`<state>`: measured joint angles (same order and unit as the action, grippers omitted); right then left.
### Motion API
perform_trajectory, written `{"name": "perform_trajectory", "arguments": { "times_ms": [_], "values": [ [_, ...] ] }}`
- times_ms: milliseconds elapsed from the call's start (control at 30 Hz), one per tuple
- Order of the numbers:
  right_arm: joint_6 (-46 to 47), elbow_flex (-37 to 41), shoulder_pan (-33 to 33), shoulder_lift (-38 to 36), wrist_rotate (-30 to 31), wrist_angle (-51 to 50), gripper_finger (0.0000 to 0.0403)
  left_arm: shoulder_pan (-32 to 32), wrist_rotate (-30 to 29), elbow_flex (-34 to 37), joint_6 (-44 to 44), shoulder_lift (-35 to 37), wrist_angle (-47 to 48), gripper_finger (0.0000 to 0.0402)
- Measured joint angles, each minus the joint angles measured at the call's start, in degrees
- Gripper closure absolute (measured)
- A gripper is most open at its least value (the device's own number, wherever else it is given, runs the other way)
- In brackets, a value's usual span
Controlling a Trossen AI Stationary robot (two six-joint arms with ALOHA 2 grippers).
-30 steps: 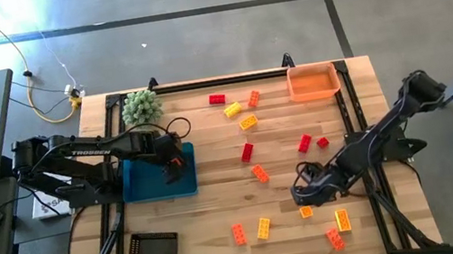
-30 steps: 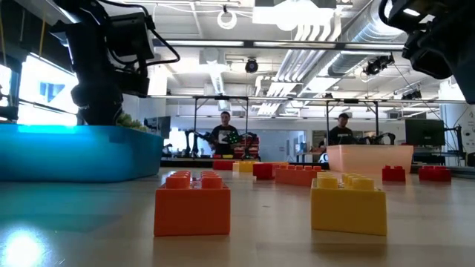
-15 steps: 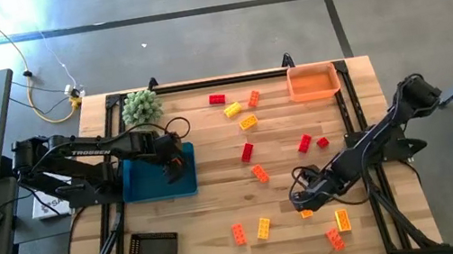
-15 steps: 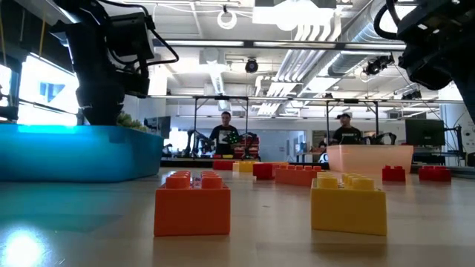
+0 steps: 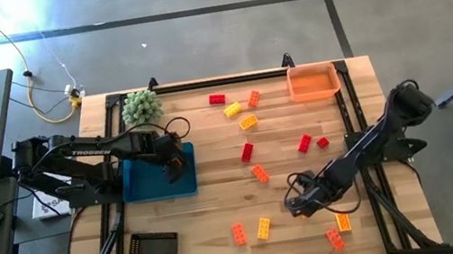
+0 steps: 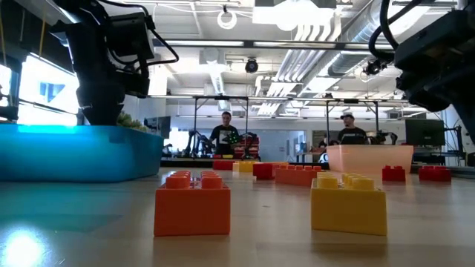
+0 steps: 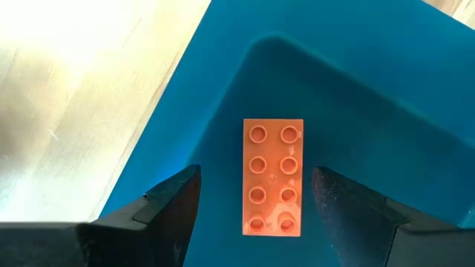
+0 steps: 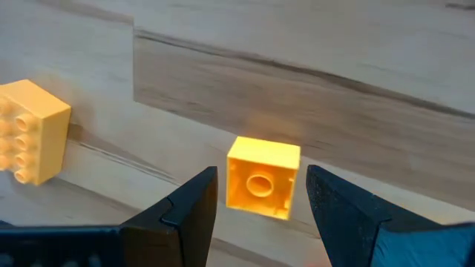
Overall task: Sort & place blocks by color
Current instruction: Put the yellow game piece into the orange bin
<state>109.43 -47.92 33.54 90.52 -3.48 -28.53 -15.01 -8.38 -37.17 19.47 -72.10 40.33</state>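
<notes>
Red, orange and yellow blocks lie scattered on the wooden table point(image 5: 220, 201). My right gripper point(image 5: 298, 201) hangs open low over a small yellow-orange square block point(image 8: 263, 178), one finger on each side of it and neither touching; the block rests on the wood with its hollow underside toward the wrist camera. My left gripper point(image 5: 175, 158) stands open over the blue tray point(image 5: 154, 186). An orange two-by-four block point(image 7: 272, 176) lies flat, studs up, on the tray's floor between its fingers, untouched.
An orange tray point(image 5: 312, 82) stands at the far right and a fuzzy green plant point(image 5: 140, 107) at the far left. A black grid piece point(image 5: 153, 251) lies near the front left. Orange point(image 6: 191, 202) and yellow point(image 6: 349, 202) blocks sit close to the front edge, and another yellow block point(image 8: 30, 130) lies beside my right gripper.
My right gripper has sunk toward the table and drifted toward the left and near edges, coming down over the small yellow-orange block, its fingers still open. My left arm has kept still.
</notes>
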Motion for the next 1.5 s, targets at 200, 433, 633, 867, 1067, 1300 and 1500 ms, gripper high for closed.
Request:
{"name": "perform_trajectory", "arguments": {
  "times_ms": [200, 433, 633, 867, 1067, 1300, 1500],
  "values": [
    [0.0, 0.0, 0.0, 2.1, -1.2, 1.6, 0.0208, 0.0, -0.2, 0.0, -0.1, 0.0, -0.1, 0.0156],
    [0.2, 0.0, -0.1, 4.0, -2.8, 2.3, 0.0210, 0.0, -1.3, 0.0, -0.1, 0.0, -0.2, 0.0156],
    [1.2, -0.1, -0.2, 4.0, -3.4, 2.6, 0.0277, 0.0, -0.9, 0.0, 0.1, 0.0, -0.2, 0.0156],
    [2.5, 0.1, -0.3, 2.8, -2.2, 3.5, 0.0294, 0.0, 0.9, 0.0, -0.1, 0.0, -0.2, 0.0156],
    [2.8, 0.1, -2.6, -1.5, 2.8, 3.6, 0.0294, 0.0, 2.3, -1.0, -2.0, 0.0, 0.3, 0.0156],
    [-2.6, 0.1, -8.8, -7.9, 13.5, 3.6, 0.0294, 0.0, 3.2, -5.1, -5.2, 0.0, 0.5, 0.0156],
    [-10.5, 0.0, -16.1, -12.3, 20.9, 3.5, 0.0294, 0.0, 2.7, -8.6, -6.6, 0.0, -0.7, 0.0156]
  ]
}}
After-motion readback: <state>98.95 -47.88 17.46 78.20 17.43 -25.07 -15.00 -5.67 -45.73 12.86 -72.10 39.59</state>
